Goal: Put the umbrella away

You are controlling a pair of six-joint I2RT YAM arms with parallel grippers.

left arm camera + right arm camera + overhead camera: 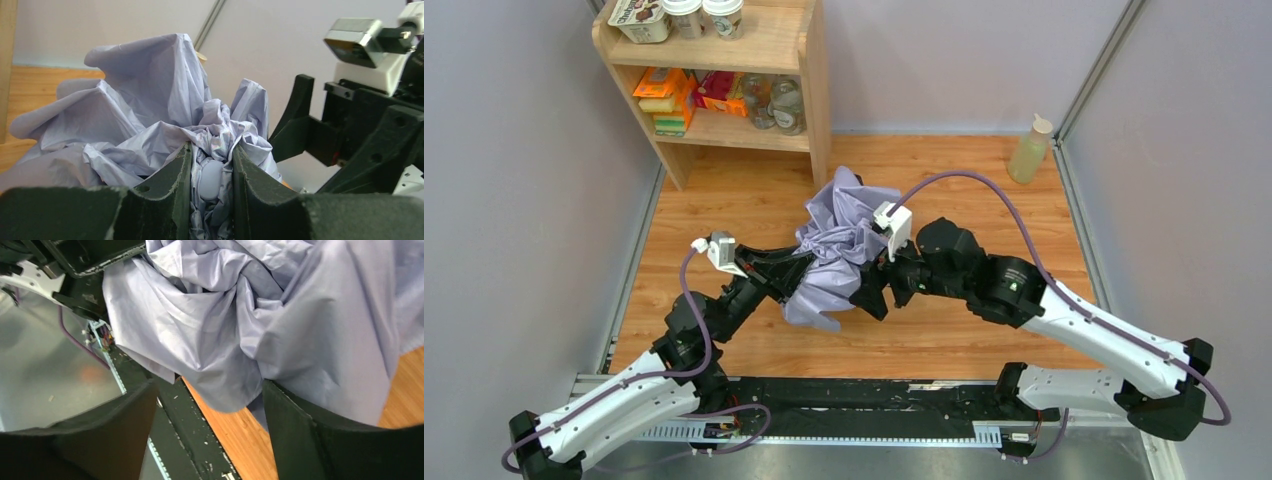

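High above the wooden desk [724,215], the crumpled pale lilac umbrella [839,240] was held bunched at the centre between both arms, the left tool [211,150] clamped narrowly on its gathered fabric and small oval handle [211,180], the right tool [207,390] spread wide with fabric hanging loose between its fingers.

Pale grey walls [514,150] close in on every side, and the wood-grain counter [724,200] glows orange under even light. Upper left, a light wooden shelf unit [819,90]: cups [704,15] on top, colourful packets [669,95] and glass jars [784,103] below. Upper right, a pale bottle [1029,150] stands in the corner.
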